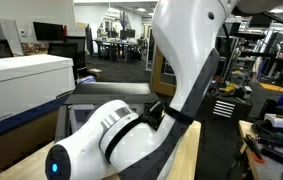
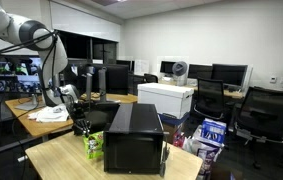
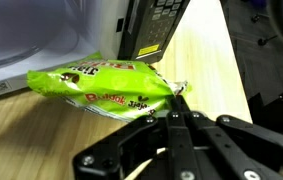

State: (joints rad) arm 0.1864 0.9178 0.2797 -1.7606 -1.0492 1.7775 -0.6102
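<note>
Gripper (image 3: 178, 118) body, black, fills the bottom of the wrist view. Its two fingers are pressed together with no gap between them, tips at the crimped right end of a green snack bag (image 3: 101, 85). The seam is pinched between the tips.

Containers. The green snack bag is sealed and puffed, contents not visible. It hangs lengthwise across the wrist view above the light wooden table (image 3: 206, 70), just in front of a black appliance (image 3: 156, 25) with a keypad panel and a yellow label. In an exterior view the bag (image 2: 94, 147) shows as a small green patch by the left front corner of the black appliance (image 2: 133, 138), near the table edge. A white box (image 2: 166, 98) sits on a desk behind, closed, contents unseen.

Arm. In an exterior view the arm (image 2: 26, 35) arches in from upper left and bends down, wrist toward the table, gripper (image 2: 81, 125) low, holding the bag. In an exterior view a white arm link (image 1: 131, 135) with a blue light sits close to the lens and hides gripper and bag.

Bag's look. Bright lime green, glossy, creased, with red and dark lettering only partly readable and a silvery edge at the crimped end. A white cloth (image 2: 49, 113) lies on the desk behind the arm, well apart from the bag.
</note>
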